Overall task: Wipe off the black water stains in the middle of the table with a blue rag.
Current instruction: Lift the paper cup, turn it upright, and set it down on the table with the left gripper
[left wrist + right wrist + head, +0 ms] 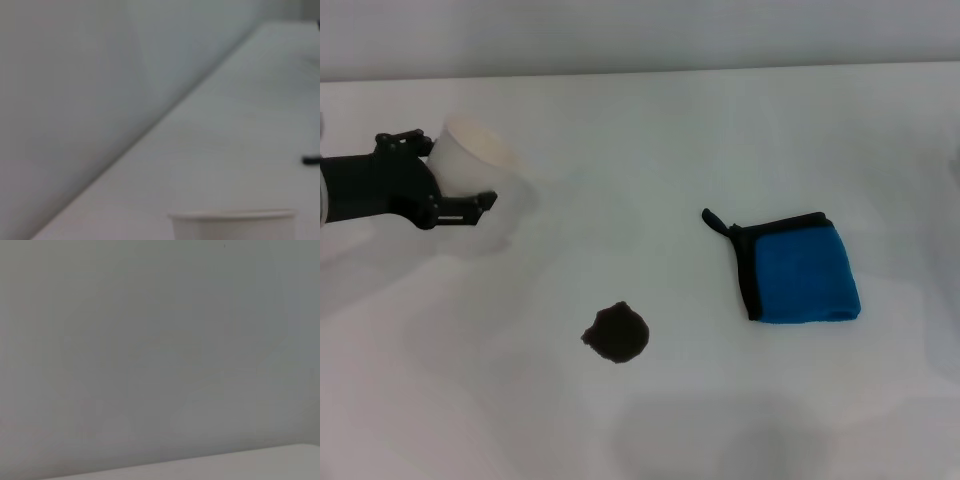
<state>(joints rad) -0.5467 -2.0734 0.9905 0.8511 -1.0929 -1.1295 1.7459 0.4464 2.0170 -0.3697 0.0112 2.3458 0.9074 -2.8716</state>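
- Our left gripper (460,190) pinched a white paper cup (475,155) at the table's (650,130) left, tilted and, we judged, kept aside from the wiping.
- The black water stains (616,332) lay mid-table, well apart from the cup.
- The blue rag (798,270) sat right of them, untouched, nothing between.
- Our right gripper was out of sight.

The black water stains (616,333) formed one small, ragged-edged dark blot near the middle of the plain white table (650,140). The blue rag (798,270) lay folded flat, well apart on the blot's right, black-edged, its small black loop pointing toward the table's far left.
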